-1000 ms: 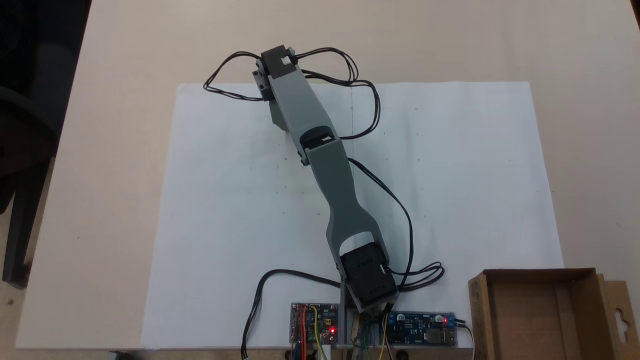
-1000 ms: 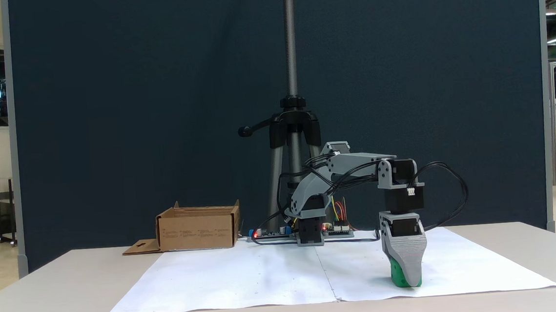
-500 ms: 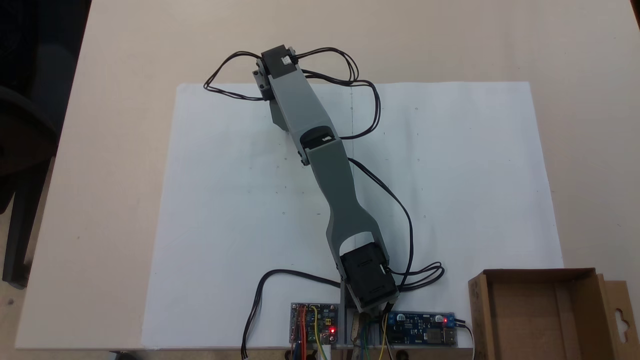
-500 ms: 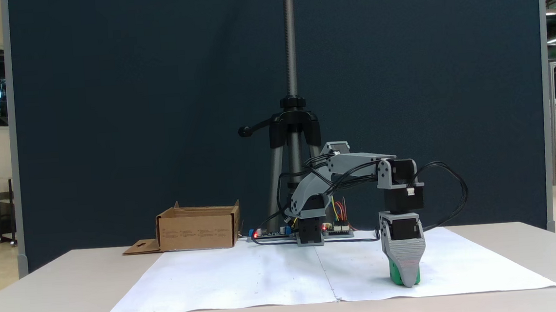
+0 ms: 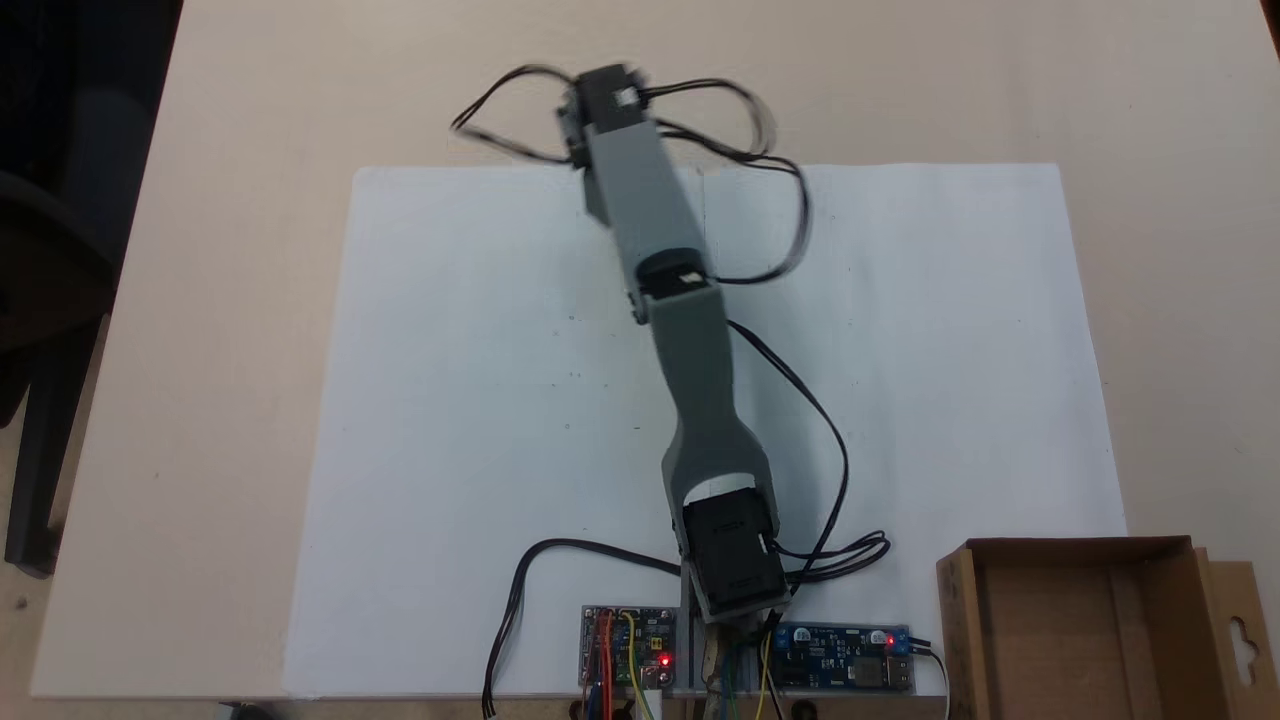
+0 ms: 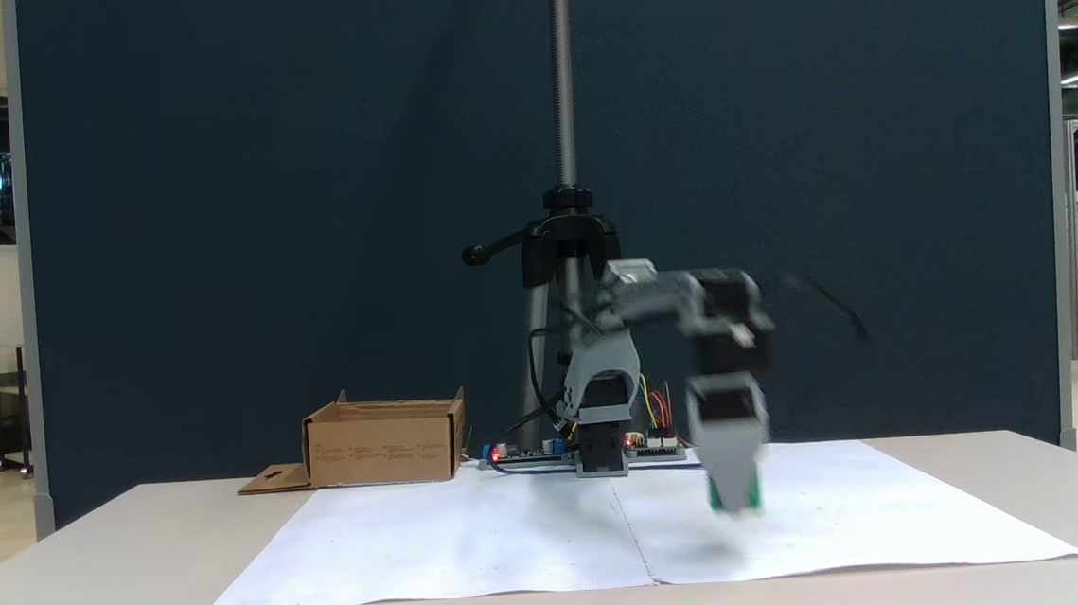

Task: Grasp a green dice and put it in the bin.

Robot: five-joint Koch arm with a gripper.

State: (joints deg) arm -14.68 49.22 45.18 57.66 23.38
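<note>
The green dice (image 6: pixel 725 495) shows as a blurred green patch at the tips of my gripper (image 6: pixel 735 503), which is shut on it. Gripper and dice hang a little above the white paper, right of the sheet's middle seam in the side-on fixed view. From above, the arm stretches toward the paper's far edge, and its wrist (image 5: pixel 610 100) covers the gripper and the dice. The bin (image 6: pixel 383 443), a brown cardboard box with low walls, stands at the table's left rear. In the top-down fixed view the bin (image 5: pixel 955 625) sits at the lower right, with its flap and hang-hole at the frame's edge.
A white paper sheet (image 5: pixel 450 400) covers the table's middle. Two circuit boards (image 5: pixel 625 645) with red lights flank the arm's base near the bottom edge. Black cables (image 5: pixel 830 470) loop beside the arm. A tripod (image 6: pixel 571 243) stands behind the base, before a dark partition.
The gripper has lifted the dice off the paper and swung left in the side-on view, with motion blur. From above, the wrist has moved farther out and to the right.
</note>
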